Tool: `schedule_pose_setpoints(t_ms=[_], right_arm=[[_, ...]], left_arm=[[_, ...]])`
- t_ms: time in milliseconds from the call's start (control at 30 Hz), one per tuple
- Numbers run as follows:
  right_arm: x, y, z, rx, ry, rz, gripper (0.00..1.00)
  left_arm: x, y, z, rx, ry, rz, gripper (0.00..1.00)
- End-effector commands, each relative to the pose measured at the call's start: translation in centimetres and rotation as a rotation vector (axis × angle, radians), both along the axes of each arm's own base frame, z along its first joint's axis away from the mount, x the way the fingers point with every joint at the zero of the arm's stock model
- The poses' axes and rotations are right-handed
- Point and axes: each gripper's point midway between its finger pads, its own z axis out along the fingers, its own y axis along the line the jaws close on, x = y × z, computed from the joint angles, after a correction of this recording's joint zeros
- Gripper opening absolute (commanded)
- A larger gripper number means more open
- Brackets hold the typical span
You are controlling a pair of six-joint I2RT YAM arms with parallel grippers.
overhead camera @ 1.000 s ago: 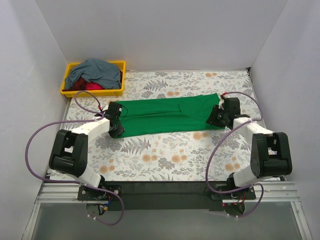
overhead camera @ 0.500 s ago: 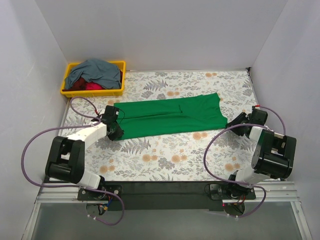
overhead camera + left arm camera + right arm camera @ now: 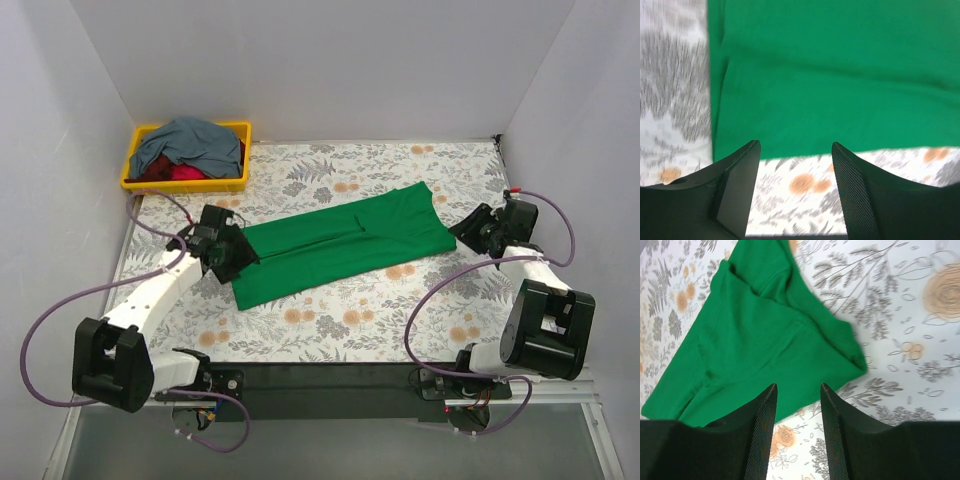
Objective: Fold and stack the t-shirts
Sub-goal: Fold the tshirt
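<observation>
While the green t-shirt (image 3: 340,240) lies flat, the yellow bin (image 3: 185,186) (heaped) sits apart.

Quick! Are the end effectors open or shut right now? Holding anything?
Left end effector: open, holding nothing, above the green t-shirt's left end.
Right end effector: open, holding nothing.

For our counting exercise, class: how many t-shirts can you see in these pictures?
3. A green t-shirt lies spread on the table; a grey-blue t-shirt tops the yellow bin; a red t-shirt peeks out beneath it. More may be hidden underneath.
</observation>
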Motion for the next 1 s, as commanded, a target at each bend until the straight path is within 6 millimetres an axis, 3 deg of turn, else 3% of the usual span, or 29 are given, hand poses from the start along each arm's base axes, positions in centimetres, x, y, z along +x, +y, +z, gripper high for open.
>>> schedule_pose_setpoints(t_ms=[0,33,67,133,167,200,233,267,300,400,433,567,600,633,667,700,733,800,833,900,933,967], right_arm=[[0.5,2.9,1.6,0.024,-0.033,0.09,0.47],[0.7,3.4,1.4,0.025,-0.027,0.104,0.47],[0.8,3.8,1.3,0.025,-0.027,0.118,0.47],[0.9,4.7,0.6,0.025,-0.006,0.133,0.46],[0.9,4.9,0.3,0.026,0.003,0.133,0.44],[1.0,5.1,0.1,0.028,0.005,0.129,0.43],[1.0,5.1,-0.6,0.032,0.023,0.125,0.41],[1.1,5.1,-0.8,0.032,0.029,0.12,0.4],[1.2,5.0,-1.3,0.028,0.041,0.113,0.4],[1.8,4.5,-2.8,0.015,0.077,0.096,0.4],[1.7,4.5,-4.1,0.016,0.111,0.098,0.4],[3.2,4.0,-5.9,-0.012,0.14,0.112,0.4],[4.4,3.8,-5.6,-0.024,0.122,0.125,0.4],[4.7,3.8,-6.9,-0.024,0.15,0.132,0.4],[5.2,3.8,-7.3,-0.022,0.156,0.138,0.39],[7.0,3.8,-6.3,-0.025,0.12,0.155,0.39],[7.6,4.0,-7.6,-0.015,0.143,0.167,0.38],[9.2,4.7,-7.5,-0.003,0.125,0.207,0.38],[11.3,5.1,-7.4,0.001,0.104,0.227,0.38],[12.8,6.8,-7.5,0.015,0.099,0.291,0.37],[13.6,7.3,-8.8,0.022,0.12,0.31,0.37],[16.2,8.5,-6.9,0.008,0.058,0.342,0.37]], left_arm=[[5.4,1.2,2.8,0.112,-0.115,0.015,0.58],[6.9,0.9,3.0,0.115,-0.148,0.007,0.58],[7.9,0.8,1.3,0.145,-0.112,-0.029,0.57],[10.4,0.7,1.3,0.177,-0.125,-0.023,0.44],[11.2,0.5,0.8,0.187,-0.112,-0.032,0.42],[11.7,0.4,-1.1,0.204,-0.064,-0.052,0.42],[12.9,0.0,-0.8,0.204,-0.077,-0.052,0.4],[13.5,0.0,-1.2,0.21,-0.074,-0.055,0.39],[13.7,0.0,-2.9,0.227,-0.035,-0.071,0.39],[13.8,-0.2,-4.5,0.239,0.029,-0.096,0.38],[13.2,-0.1,-5.7,0.243,0.079,-0.102,0.38],[8.9,0.0,-7.5,0.216,0.21,-0.118,0.38],[6.5,0.3,-8.6,0.207,0.266,-0.123,0.38],[5.3,0.2,-8.9,0.184,0.29,-0.113,0.38],[4.2,-0.5,-8.1,0.131,0.286,-0.118,0.38],[1.3,0.0,-9.4,0.129,0.344,-0.119,0.38],[0.1,-0.8,-9.4,0.081,0.355,-0.128,0.38],[-3.5,-2.0,-9.4,0.006,0.4,-0.145,0.38],[-4.6,-2.5,-9.4,-0.015,0.415,-0.144,0.38],[-7.5,-4.8,-9.0,-0.087,0.448,-0.165,0.38],[-8.0,-6.0,-8.8,-0.12,0.449,-0.18,0.39],[-9.1,-7.4,-8.6,-0.145,0.46,-0.215,0.39]])
